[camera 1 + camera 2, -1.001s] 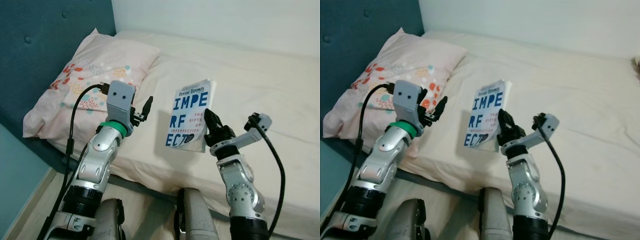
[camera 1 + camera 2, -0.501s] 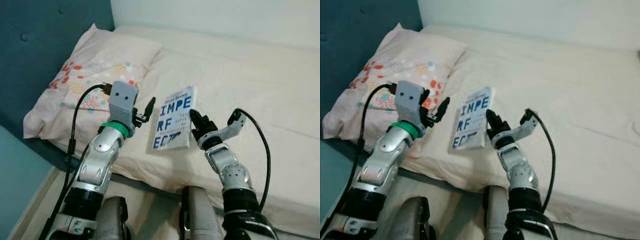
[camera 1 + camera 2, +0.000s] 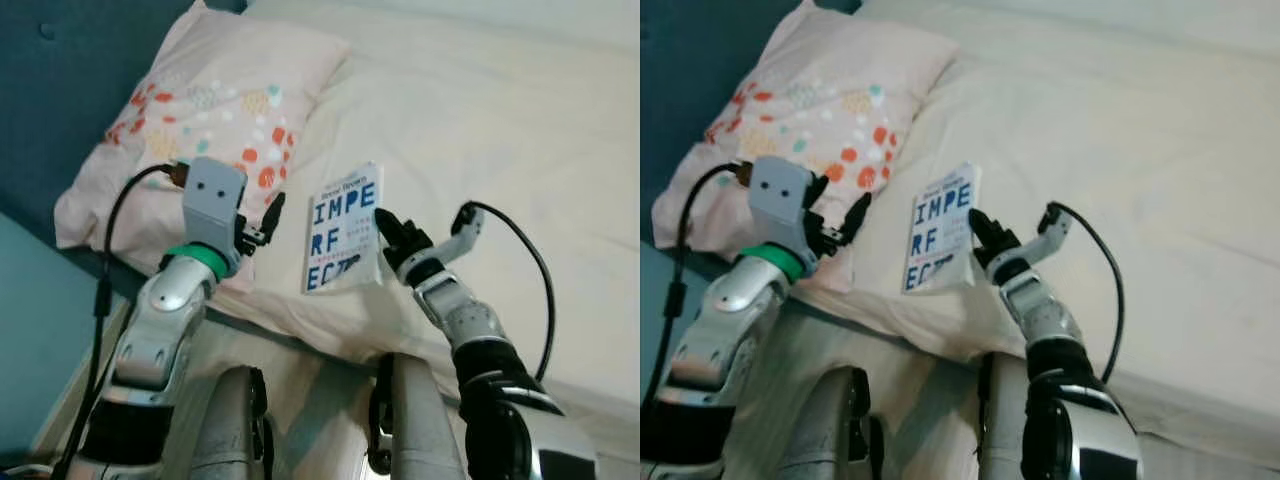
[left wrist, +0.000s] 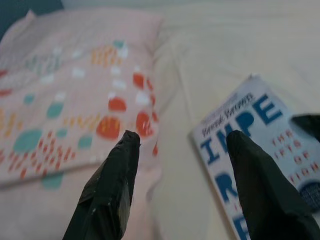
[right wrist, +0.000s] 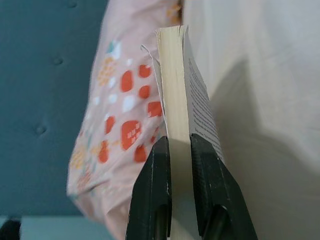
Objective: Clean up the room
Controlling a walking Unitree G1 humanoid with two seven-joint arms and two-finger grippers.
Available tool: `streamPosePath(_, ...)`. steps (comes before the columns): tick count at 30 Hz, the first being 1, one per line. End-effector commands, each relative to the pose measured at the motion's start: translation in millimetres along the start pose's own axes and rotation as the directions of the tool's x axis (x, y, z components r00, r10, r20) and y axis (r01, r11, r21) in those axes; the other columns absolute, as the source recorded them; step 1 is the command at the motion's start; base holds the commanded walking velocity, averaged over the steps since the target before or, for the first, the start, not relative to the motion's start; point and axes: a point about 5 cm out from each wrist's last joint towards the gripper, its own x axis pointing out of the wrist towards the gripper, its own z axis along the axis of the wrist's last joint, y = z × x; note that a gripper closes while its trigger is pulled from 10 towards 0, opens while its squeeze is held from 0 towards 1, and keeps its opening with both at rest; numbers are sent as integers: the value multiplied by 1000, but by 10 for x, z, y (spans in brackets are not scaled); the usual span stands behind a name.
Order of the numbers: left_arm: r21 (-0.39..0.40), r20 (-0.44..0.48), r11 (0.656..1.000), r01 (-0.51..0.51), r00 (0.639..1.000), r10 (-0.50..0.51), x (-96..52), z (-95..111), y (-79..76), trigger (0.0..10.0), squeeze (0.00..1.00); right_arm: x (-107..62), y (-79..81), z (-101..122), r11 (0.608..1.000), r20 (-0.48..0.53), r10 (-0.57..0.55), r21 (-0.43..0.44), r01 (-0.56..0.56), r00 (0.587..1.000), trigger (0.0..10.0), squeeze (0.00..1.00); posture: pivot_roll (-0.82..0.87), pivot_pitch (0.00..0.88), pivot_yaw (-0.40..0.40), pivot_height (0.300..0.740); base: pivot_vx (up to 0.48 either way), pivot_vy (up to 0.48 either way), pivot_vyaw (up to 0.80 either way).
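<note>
Near the front edge of the bed, just beside the patterned pillow, the right gripper has its two black fingers clamped on the edge of a paperback book, holding it tilted above the cream sheet. The left gripper hovers between pillow and book, fingers spread apart and holding nothing. A teal headboard stands behind the pillow.

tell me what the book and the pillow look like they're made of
Book: a paperback, seemingly paper with a slightly glossy printed cover; cream page edges show between the right gripper's fingers. Pillow: soft woven fabric, likely cotton, matte, creased, with printed dots.
</note>
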Motion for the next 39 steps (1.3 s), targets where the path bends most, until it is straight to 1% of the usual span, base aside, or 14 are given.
streamPosePath(1, -6, -28, 1000, 3, 1000, -3, -60, -34, 12, 10000, 0, -8, -17, 35, 1000, 41, 10, 8, -10, 999, 10000, 0, 180, 319, 134, 596, 0, 0, 0)
streamPosePath(6, -6, -54, 1000, 1, 999, -2, -179, 29, 22, 10000, 0, -29, -70, 159, 1000, 151, -1, 15, -2, 989, 10000, 0, 233, 349, 159, 596, 0, 0, 0)
streamPosePath(11, 4, -81, 1000, 5, 997, -4, -253, 50, 48, 10000, 0, -69, -139, 131, 999, 171, -27, 24, 23, 985, 10000, 0, 251, 366, 183, 596, 0, 0, 0)
streamPosePath(17, 4, -90, 1000, 8, 996, -8, -261, 61, 37, 10000, 0, -106, -210, 9, 997, 152, -77, 37, 72, 985, 10000, 0, 258, 369, 184, 596, 0, 0, 0)
streamPosePath(18, 2, -92, 1000, 9, 996, -9, -260, 68, 24, 10000, 0, -115, -227, -24, 995, 148, -91, 41, 86, 985, 10000, 573, 260, 370, 183, 596, 0, 0, 0)
streamPosePath(19, -2, -93, 1000, 10, 996, -10, -261, 75, 12, 10000, 0, -123, -243, -29, 994, 150, -105, 42, 100, 983, 10000, 1000, 258, 368, 180, 596, 0, 0, 0)
streamPosePath(24, -8, -100, 1000, 9, 995, -10, -260, 61, -3, 10000, 0, -125, -252, 33, 993, 168, -115, 44, 109, 979, 10000, 1000, 243, 357, 174, 596, 0, 0, 0)
streamPosePath(25, -10, -103, 1000, 9, 995, -10, -253, 53, -6, 10000, 0, -121, -245, 56, 994, 168, -107, 40, 102, 980, 10000, 878, 236, 349, 169, 596, 0, 0, 0)
streamPosePath(26, -11, -103, 1000, 9, 995, -10, -246, 49, -10, 10000, 0, -119, -242, 74, 994, 168, -104, 36, 99, 980, 10000, 878, 233, 346, 167, 596, 0, 0, 0)
streamPosePath(27, -15, -99, 1000, 10, 995, -11, -231, 58, -12, 10000, 0, -118, -240, 90, 995, 167, -101, 31, 97, 981, 10000, 0, 222, 337, 161, 596, 0, 0, 0)
streamPosePath(34, -34, -72, 999, 10, 997, -12, -109, 92, -36, 10000, 0, -170, -284, 209, 995, 212, -99, 20, 96, 972, 10000, 0, 165, 290, 136, 596, 0, 0, 0)
streamPosePath(36, -49, -54, 999, 18, 998, -21, -48, 92, -80, 10000, 0, -245, -326, 193, 998, 219, -56, 2, 57, 974, 10000, 0, 123, 252, 115, 596, 0, 0, 0)
streamPosePath(38, -54, -47, 998, 21, 999, -24, -27, 93, -97, 10000, 0, -279, -343, 181, 999, 222, -38, -2, 39, 974, 10000, 0, 123, 252, 115, 596, 0, 0, 0)
streamPosePath(39, -60, -41, 998, 23, 999, -26, -2, 91, -113, 10000, 0, -345, -376, 167, 999, 228, -20, -19, 25, 974, 10000, 0, 104, 229, 105, 596, 0, 0, 0)
